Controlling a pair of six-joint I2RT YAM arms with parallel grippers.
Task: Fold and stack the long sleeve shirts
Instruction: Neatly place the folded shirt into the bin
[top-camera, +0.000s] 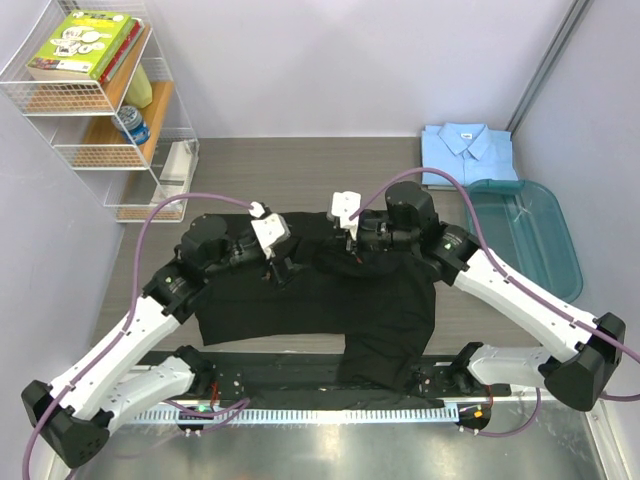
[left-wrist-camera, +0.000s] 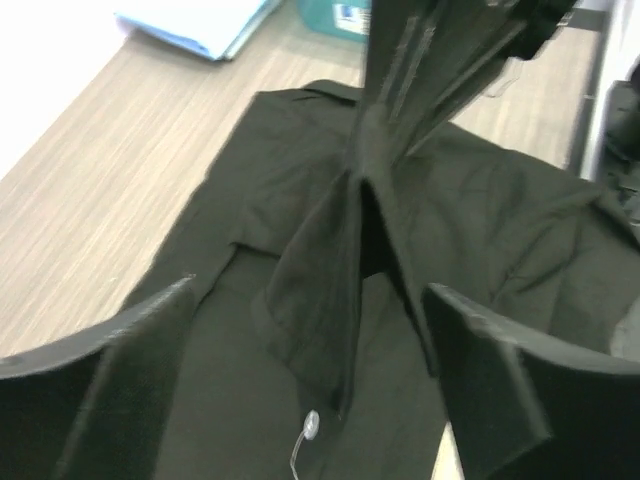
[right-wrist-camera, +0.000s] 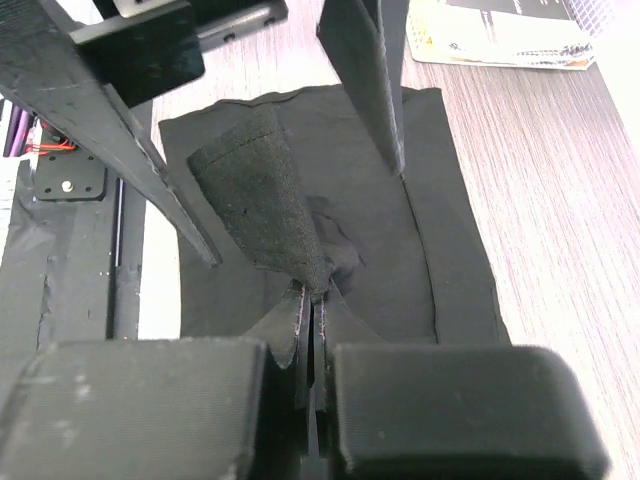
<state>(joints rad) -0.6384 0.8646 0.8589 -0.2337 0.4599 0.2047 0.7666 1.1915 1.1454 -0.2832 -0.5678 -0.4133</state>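
Note:
The black long sleeve shirt (top-camera: 330, 300) lies spread across the middle of the table, its lower part hanging over the near edge. My right gripper (right-wrist-camera: 318, 300) is shut on a pinched fold of its black cloth, lifting it into a ridge (left-wrist-camera: 350, 230). My left gripper (left-wrist-camera: 310, 290) stands open over the same ridge, with its fingers (left-wrist-camera: 100, 390) on either side and not touching it. A small pale button (left-wrist-camera: 311, 425) shows below. In the top view both grippers, left (top-camera: 280, 265) and right (top-camera: 350, 245), meet near the shirt's far edge. The light blue shirt (top-camera: 468, 150) lies folded at the back right.
A teal plastic tub (top-camera: 530, 235) stands at the right, just in front of the blue shirt. A wire shelf (top-camera: 100, 90) with books and a can stands at the back left. Papers (right-wrist-camera: 500, 40) lie in the bottom tier of the shelf.

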